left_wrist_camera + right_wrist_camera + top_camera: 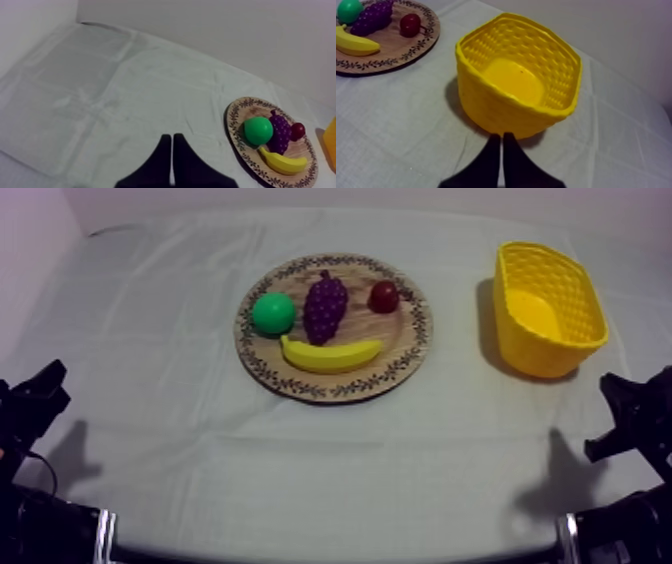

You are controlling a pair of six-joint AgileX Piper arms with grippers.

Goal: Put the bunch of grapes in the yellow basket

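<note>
Our left gripper and right gripper rest at the tabletop's near corners, fingers pressed together, empty. Farther in, the knobbly bunch of grapes lies mid-way on the wooden board, seemingly touching the smooth banana and green fruit; a grab could drag those. The woven yellow basket stands near the right edge.

Top cam's looking down at a slant over the table, board mid-frame, basket upper right. My L wrist cam's facing the board from well off; R wrist cam's sitting close on the basket, also catching the board.
</note>
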